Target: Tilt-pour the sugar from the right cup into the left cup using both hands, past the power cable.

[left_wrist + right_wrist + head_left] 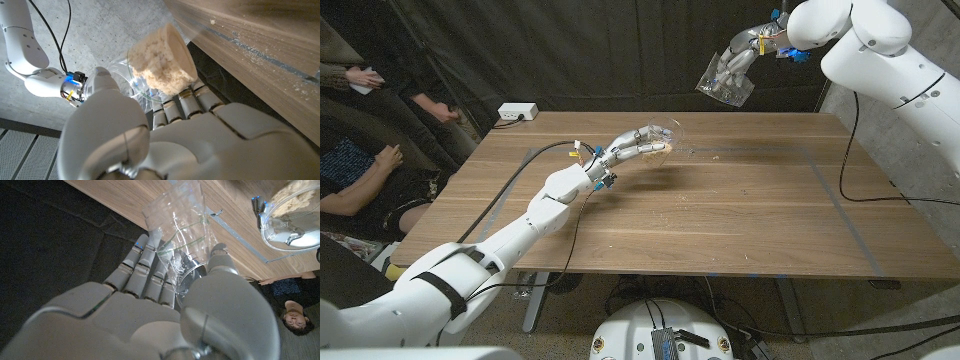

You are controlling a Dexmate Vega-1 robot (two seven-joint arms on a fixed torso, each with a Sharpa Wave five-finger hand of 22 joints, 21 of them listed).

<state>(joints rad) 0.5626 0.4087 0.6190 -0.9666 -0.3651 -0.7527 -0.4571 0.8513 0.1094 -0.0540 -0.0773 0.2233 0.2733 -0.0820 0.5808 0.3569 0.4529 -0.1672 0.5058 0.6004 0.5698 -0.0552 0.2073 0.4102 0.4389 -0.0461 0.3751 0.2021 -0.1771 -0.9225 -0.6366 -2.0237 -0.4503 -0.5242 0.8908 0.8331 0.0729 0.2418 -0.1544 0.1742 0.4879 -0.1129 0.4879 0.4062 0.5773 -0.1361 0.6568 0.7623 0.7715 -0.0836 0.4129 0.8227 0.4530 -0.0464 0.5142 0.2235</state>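
My left hand (638,146) grips the sugar-filled cup (658,143) just above the tabletop (720,210). My right hand's (738,60) fingers (145,265) clasp the empty cup (725,83) high beyond the tabletop's far edge.

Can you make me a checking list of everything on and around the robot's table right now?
Surface: wooden table, with taped lines and a few spilled grains near the far middle.
Job's things: sugar cup held low over the table, full of brown sugar; empty cup held high past the far edge.
Clutter: nothing seen besides the grains.
Hands: left hand grips the sugar cup; right hand grips the empty cup.
Cables: black cable runs across the table's left part; a white power strip sits at the far left corner.
Surroundings: dark curtain behind; people seated at the left.
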